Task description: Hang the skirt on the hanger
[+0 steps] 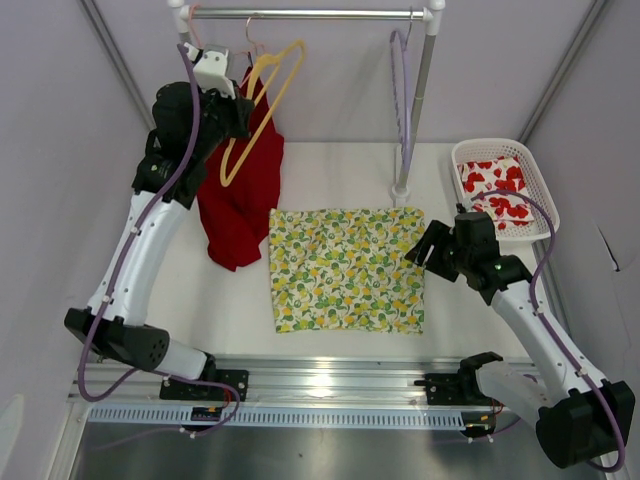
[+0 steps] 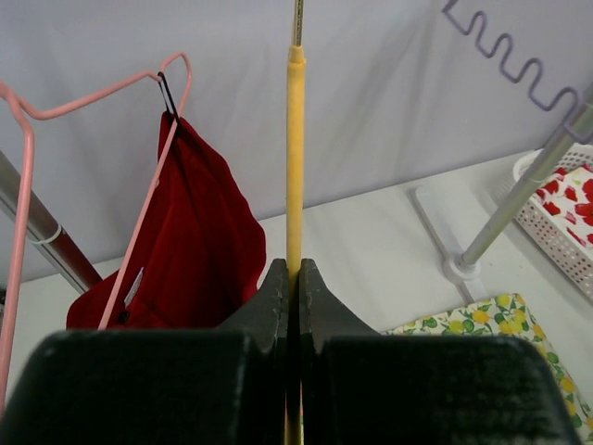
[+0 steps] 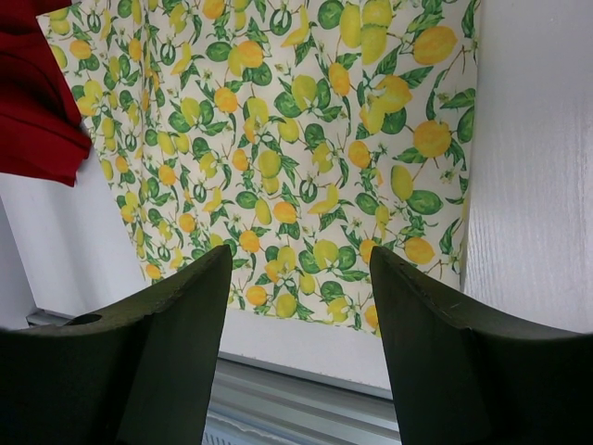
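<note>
Where the two arms were bolted at the near edge of the worktop [image 1: 230, 300], the right arm reached forward and inward, and its right pincer [image 3: 301, 264] hung with its jaws spread apart, holding nothing, just over the right-hand edge of the skirt [image 1: 347, 268]. The skirt lay flat and spread out as a rectangle in the middle of the worktop, lemon print up. No pincer had hold of it, and it was well apart from the hanger [image 2: 295, 158]. Just beyond its left corner lay the lower part of a red garment [image 1: 240, 200], which hung from a thin pink hanger [image 2: 139, 185] and draped down onto the worktop. The left arm stretched up and back on that side. In the left wrist view, the left pincer [image 2: 294, 278] was clamped shut on a straight bar of the yellow hanger, which ran upward from between the fingers. From above, the hanger sat tilted in front of the red garment, close under the rail [image 1: 310, 14]; whether its hook touched the rail could not be made out. Farther right, a lavender wavy-edged hanger [image 1: 402, 100] hung from the rail. At the far right stood a white basket [image 1: 540, 190] holding a white cloth with red flowers [image 1: 497, 190].
</note>
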Tool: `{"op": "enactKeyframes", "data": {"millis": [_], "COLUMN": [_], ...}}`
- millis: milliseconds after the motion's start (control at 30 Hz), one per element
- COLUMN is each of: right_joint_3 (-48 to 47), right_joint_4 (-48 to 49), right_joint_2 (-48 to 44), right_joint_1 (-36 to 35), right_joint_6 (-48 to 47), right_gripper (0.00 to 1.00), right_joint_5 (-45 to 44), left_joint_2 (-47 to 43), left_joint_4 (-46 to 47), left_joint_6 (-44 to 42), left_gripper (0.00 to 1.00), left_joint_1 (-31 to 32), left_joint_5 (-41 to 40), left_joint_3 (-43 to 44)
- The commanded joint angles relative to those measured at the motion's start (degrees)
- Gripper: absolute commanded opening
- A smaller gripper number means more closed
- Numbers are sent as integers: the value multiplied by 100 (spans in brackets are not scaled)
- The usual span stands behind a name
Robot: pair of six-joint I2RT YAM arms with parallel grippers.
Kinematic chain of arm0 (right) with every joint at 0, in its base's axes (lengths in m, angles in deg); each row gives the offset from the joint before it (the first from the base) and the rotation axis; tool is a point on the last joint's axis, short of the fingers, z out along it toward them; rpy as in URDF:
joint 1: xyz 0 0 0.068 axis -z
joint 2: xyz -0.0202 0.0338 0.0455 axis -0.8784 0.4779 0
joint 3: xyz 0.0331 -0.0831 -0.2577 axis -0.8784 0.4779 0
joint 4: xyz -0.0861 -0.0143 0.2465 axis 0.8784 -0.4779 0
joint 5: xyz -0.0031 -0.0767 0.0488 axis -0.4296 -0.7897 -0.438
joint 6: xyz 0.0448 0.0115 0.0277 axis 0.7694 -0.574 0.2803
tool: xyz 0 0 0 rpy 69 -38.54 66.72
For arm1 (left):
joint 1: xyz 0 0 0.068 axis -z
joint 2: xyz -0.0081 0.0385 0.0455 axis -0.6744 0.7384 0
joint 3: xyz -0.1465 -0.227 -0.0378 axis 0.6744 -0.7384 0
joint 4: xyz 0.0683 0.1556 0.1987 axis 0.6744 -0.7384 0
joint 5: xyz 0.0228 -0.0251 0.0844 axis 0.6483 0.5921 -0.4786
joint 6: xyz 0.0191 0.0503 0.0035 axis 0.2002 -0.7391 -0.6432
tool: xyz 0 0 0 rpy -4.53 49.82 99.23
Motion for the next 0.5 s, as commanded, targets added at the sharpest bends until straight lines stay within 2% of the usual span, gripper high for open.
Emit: {"op": "enactKeyframes", "data": {"millis": [0,133,233,467], "right_joint_3": [-134,-230,-362,-608], "right_joint_4": [-19,-133,-247,-511], "right_joint_2": [-125,-134,-160,-178], "right_joint_1": [19,28,28,36], "right_joint_6": [-158,-202,-263,-360], "right_gripper": [67,67,67,67], "right_joint_5": [-70,-114,-131,-167], "left_joint_2": [-315,-534,-912,-2010], "left_joint_4": [226,-47,-83,663], "left_joint_6": [-121,-112,-17,722], "left_gripper": [0,0,0,0], "left_joint_1": [-32,-32,-32,117], "left_joint_5": [456,799,1028,2249], "left_joint_3": [59,-204,-739,-2776]}}
